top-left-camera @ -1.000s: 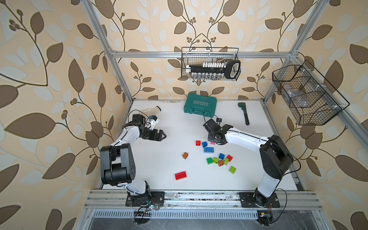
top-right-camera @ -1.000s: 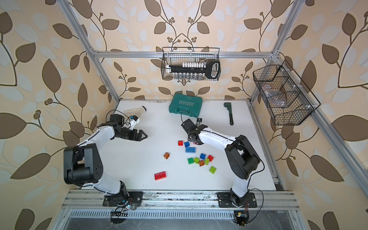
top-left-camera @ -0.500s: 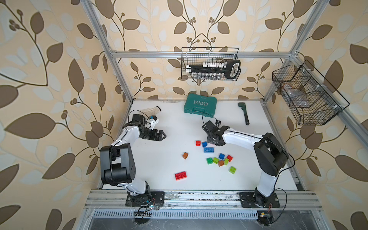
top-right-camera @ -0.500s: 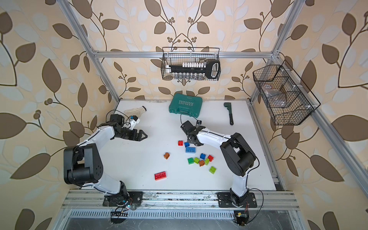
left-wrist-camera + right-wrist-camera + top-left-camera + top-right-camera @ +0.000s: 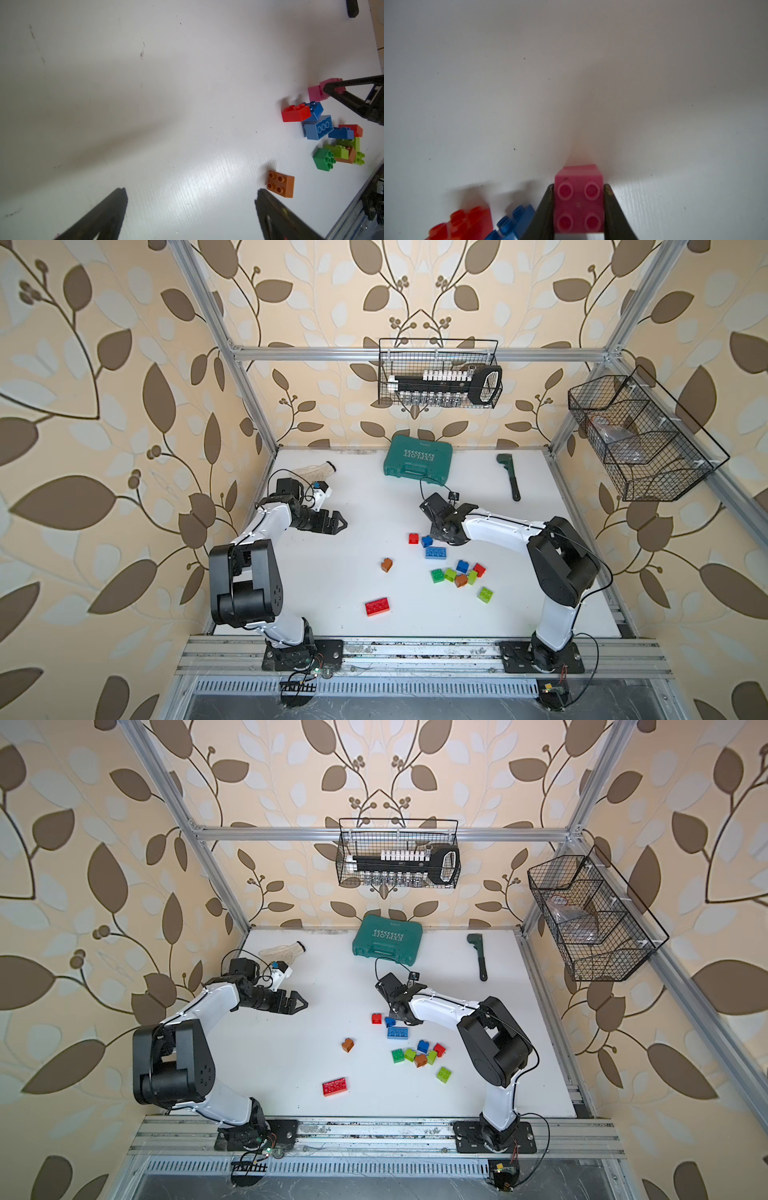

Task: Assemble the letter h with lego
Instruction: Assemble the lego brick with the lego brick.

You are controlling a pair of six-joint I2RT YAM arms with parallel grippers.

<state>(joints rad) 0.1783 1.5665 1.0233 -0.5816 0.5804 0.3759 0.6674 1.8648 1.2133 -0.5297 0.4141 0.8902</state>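
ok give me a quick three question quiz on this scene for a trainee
1. True or false: the jaws of the right arm are shut on a pink brick.
2. The long brick lying alone nearest the front rail is: A blue, B red, C green?
3. Fill the gap: the jaws of the left arm stand ___, with nothing between them.
Key: 1 true; 2 B; 3 open.
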